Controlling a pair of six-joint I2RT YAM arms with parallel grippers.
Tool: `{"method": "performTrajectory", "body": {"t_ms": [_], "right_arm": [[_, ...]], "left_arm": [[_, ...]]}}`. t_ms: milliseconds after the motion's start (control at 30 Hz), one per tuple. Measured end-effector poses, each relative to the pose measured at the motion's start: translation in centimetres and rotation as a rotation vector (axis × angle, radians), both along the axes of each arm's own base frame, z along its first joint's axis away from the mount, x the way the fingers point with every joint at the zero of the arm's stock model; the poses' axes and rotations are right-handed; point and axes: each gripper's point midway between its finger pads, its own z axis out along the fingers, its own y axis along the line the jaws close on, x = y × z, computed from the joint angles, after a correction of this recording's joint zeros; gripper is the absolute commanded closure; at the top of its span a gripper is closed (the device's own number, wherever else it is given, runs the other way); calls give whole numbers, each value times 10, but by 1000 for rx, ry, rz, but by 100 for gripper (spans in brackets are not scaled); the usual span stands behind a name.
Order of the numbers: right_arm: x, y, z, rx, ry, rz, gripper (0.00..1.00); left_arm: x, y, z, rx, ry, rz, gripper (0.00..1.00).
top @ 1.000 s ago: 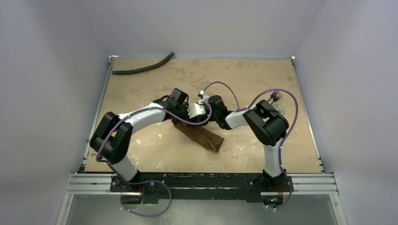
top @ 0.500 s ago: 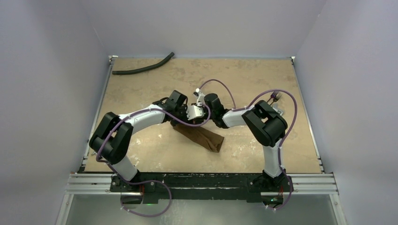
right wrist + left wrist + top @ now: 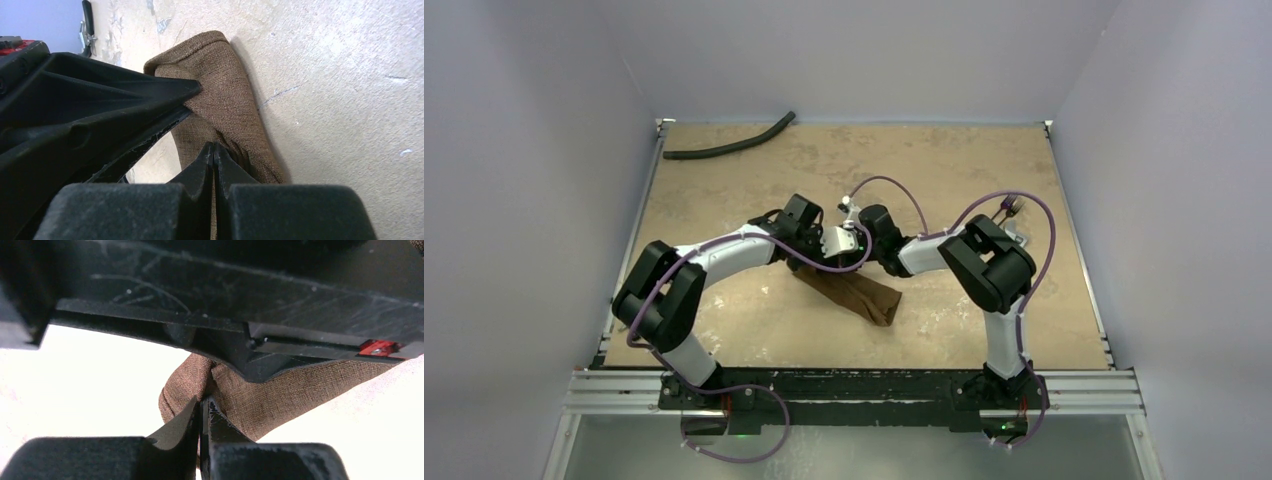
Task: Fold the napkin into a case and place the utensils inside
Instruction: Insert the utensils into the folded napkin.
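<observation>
The left gripper [image 3: 202,407] has its two fingers pressed together, and their tips nip a raised fold of the napkin [image 3: 285,387] - the brown weave bunches up right at the tips and spreads away beyond them and to their right. The dark underside of the other arm's gripper spans the whole upper part of the left wrist view, just above the cloth. The right gripper [image 3: 214,149] is likewise squeezed to a thin seam, with a few small pleats of the napkin gathered at its tips and to their right. From there the folded cloth runs ahead of the jaws as a narrow strip with a rounded, hemmed end. A black finger of the left gripper comes in from the left of those jaws and touches the napkin's edge partway along the strip. From the top camera the two wrists meet nose to nose over the far end of the napkin, which lies as a long folded band on the tan table [image 3: 754,320], slanting from the jaws toward the near right. A black hose [image 3: 729,146] lies well beyond both grippers, at the far left corner.
</observation>
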Motion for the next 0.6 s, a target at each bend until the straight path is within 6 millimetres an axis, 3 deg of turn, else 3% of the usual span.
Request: {"method": "performTrajectory", "body": {"t_ms": [67,233,333,500,600], "right_arm": [[1,1,1,5,-9,1,99],[1,2,0,11,-14,11,68],[-1,0,12,20,-30,22,54],[-6,-29,39,-8,-75,-14,51],[-6,-36,44,-14,-100,-19,53]], "left_arm": [[-1,0,0,0,2,-1,100],[-4,-1,-1,-5,16,-8,100],[-3,-1,-1,-8,15,-10,100],[0,-20,13,-73,-32,-68,100],[0,-28,18,-98,-45,-90,100]]}}
